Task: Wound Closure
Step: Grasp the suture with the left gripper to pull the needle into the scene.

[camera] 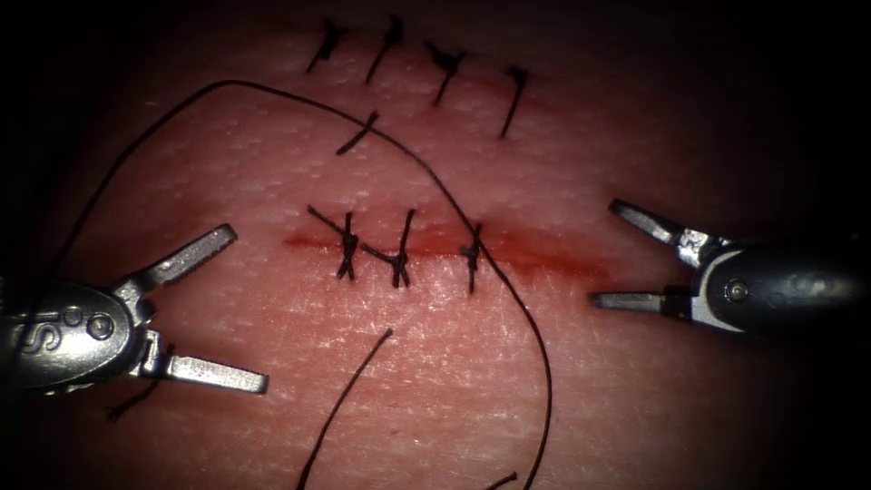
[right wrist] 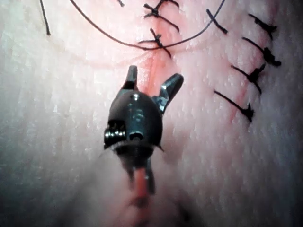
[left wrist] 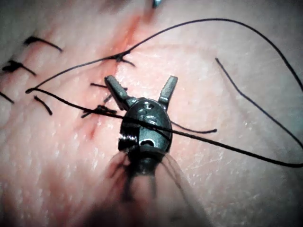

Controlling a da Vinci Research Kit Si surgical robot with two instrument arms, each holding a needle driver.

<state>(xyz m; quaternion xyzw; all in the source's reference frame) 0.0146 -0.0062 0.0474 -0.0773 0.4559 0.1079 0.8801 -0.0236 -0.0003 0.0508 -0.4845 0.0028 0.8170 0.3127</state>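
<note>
Both drivers are empty right now. My left tool [camera: 213, 308] has its jaws spread wide with nothing in them, and the right tool [camera: 626, 254] is the same, gaping and holding nothing. I can't spot the needle anywhere, so I won't guess where it sits.

The thread [camera: 508, 281] is what's within reach: a long black loop running from behind my left tool, arcing away over the tissue [camera: 635, 399], then passing through the stitch [camera: 472, 254] nearest the right tool and trailing off toward me. In the left wrist view a strand [left wrist: 199, 137] lies right across the tool's wrist.

Handling-wise I'd judge it light, limp and slippery, so it'll only hold if pinched flat between the pads, ideally on a free run clear of the knots. The tissue looks soft and wet.

The cut [camera: 544, 259] lies between the two tools, with three stitches, an open red stretch on the right tool's side and red fluid [camera: 581, 268] along it.
</note>
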